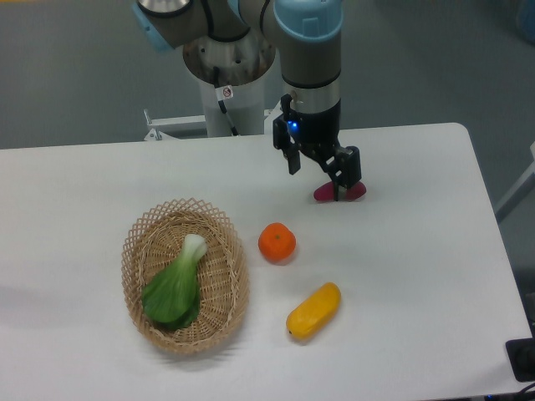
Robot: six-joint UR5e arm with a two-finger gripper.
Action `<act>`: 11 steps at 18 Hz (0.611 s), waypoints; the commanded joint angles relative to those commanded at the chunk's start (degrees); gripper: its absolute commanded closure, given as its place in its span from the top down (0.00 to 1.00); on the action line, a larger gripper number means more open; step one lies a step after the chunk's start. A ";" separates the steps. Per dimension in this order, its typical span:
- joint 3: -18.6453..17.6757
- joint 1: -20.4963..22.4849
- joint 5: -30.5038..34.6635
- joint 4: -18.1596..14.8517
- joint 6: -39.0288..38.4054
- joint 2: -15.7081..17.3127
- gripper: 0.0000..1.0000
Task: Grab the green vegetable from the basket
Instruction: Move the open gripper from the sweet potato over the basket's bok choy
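Gripper (321,177) fingers apart, empty, hovering near the tabletop's far edge beside a magenta object (351,192). Bok choy (175,286) lies in the wicker basket (219,294) toward the near-left, well apart; long axis diagonal, pale stalk pointing toward the far edge.

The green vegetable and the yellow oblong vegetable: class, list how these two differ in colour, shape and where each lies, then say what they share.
The green vegetable has dark leaves and a pale stalk; the yellow oblong vegetable is one plain yellow-orange colour. The green one fans wide at its leafy end, while the yellow one is a smooth rounded oblong. The green one lies inside the basket; the yellow one lies on the bare table. Both lie on their sides, untouched by the gripper.
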 joint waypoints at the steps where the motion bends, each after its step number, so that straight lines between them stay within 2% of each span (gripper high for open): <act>1: -0.17 0.00 0.00 0.00 0.00 0.09 1.00; 5: -0.88 -0.26 0.35 -0.26 -1.31 1.66 1.00; 8: -2.19 -2.27 -0.35 0.09 -2.63 2.02 1.00; 11: -2.46 -4.21 -2.80 1.93 -12.97 1.76 1.00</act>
